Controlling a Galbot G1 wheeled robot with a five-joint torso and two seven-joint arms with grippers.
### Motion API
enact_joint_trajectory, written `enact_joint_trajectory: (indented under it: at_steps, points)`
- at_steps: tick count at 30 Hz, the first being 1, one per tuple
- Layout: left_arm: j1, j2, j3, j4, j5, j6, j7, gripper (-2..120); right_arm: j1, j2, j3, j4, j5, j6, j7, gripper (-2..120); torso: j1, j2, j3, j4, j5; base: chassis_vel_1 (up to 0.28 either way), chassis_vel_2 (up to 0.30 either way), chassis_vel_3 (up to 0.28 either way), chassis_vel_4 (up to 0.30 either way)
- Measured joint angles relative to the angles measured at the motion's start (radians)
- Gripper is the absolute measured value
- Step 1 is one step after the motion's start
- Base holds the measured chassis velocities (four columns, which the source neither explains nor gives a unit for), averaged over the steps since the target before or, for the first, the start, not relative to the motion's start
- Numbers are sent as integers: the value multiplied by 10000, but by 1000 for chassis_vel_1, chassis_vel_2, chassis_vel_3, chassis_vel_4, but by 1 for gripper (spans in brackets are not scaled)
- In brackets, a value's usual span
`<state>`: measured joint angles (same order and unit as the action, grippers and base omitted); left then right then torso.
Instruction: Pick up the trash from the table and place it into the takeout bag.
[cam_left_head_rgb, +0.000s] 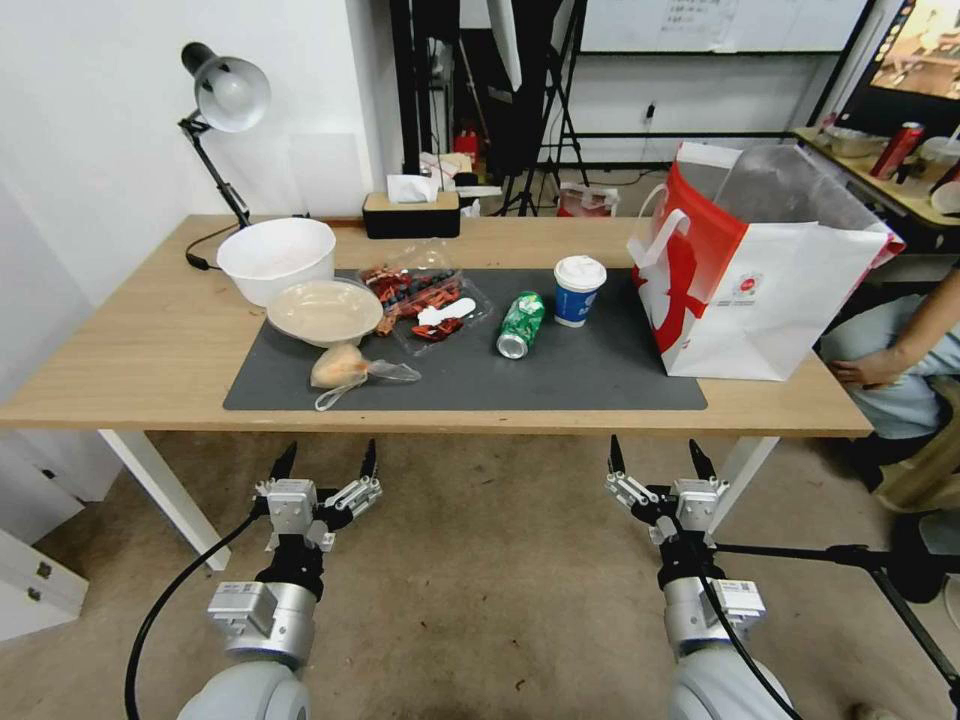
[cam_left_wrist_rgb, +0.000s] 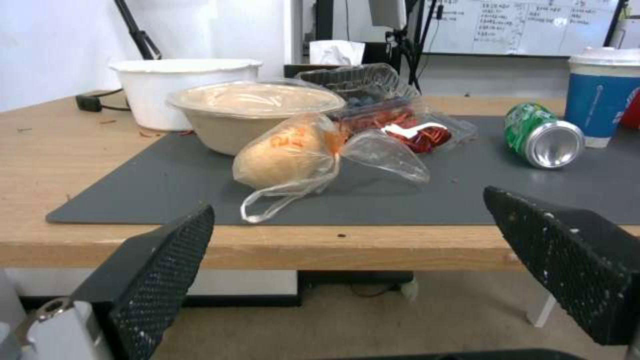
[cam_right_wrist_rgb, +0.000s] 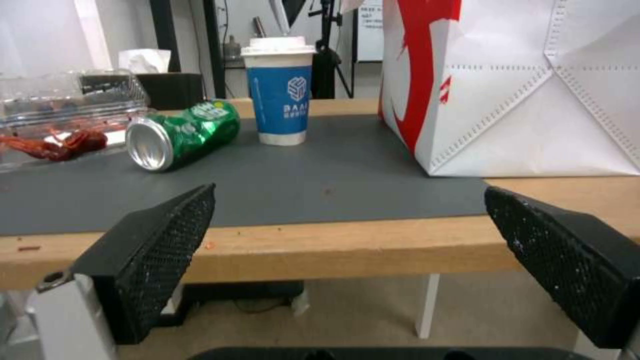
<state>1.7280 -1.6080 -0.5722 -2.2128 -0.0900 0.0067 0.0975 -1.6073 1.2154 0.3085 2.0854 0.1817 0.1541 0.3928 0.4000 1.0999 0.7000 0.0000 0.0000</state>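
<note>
On the dark mat of the surface (cam_left_head_rgb: 130, 330): knotted clear bag (cam_left_head_rgb: 345, 368), beige bowl (cam_left_head_rgb: 325, 311), green soda can (cam_left_head_rgb: 520, 324), lidded paper cup (cam_left_head_rgb: 578, 289); takeout bag (cam_left_head_rgb: 760, 270) at right. Below the near edge, left tool (cam_left_head_rgb: 325, 468) and right tool (cam_left_head_rgb: 655, 462) hang spread wide, empty. Risks: the can, on its side, may roll when nudged; the slack bag may slip a pinch.

Readable text is sparse. Blue-white paper cup (cam_right_wrist_rgb: 279, 92): white square logo on the blue band, with "BAAI" under it and a smaller line below that is too small to read. Green soda can (cam_right_wrist_rgb: 183, 134): white lettering on its side, not legible. Knotted clear bag (cam_left_wrist_rgb: 293, 155): orange printed marks, can't make them out. Takeout bag (cam_left_head_rgb: 775, 290): small round red logo with a tiny red line of text under it on the white face, unreadable. Whiteboard (cam_left_wrist_rgb: 527, 25) on the far wall: handwritten rows, illegible.
</note>
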Motion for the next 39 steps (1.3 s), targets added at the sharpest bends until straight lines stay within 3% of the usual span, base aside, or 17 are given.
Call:
enact_joint_trajectory:
  at_steps: [13, 24, 29, 39]
  points:
    - [-38, 0, -93, 10, -36, 0, -5, 100, 750, -119, -246, 461, 541, -817, 121, 100, 0, 0, 0, 0, 0, 0, 0, 0, 0]
    - [-16, 0, -105, 31, -42, -54, -2, 100, 2642, -294, -903, 460, 2301, -2692, 621, 100, 1, 0, 0, 0, 1, 0, 0, 0, 0]
    - [8, 0, -164, 34, -15, -78, 12, 100, 4173, 11, -1443, -10, 3398, -3751, 1210, 100, 1, 0, 0, -2, 0, 0, 0, 0, 0]
    - [64, 0, -264, 35, 58, -126, 37, 100, 6320, 818, -2477, -1557, 4108, -4523, 2050, 100, 1, -1, 1, 1, 0, 0, 0, 0, 0]
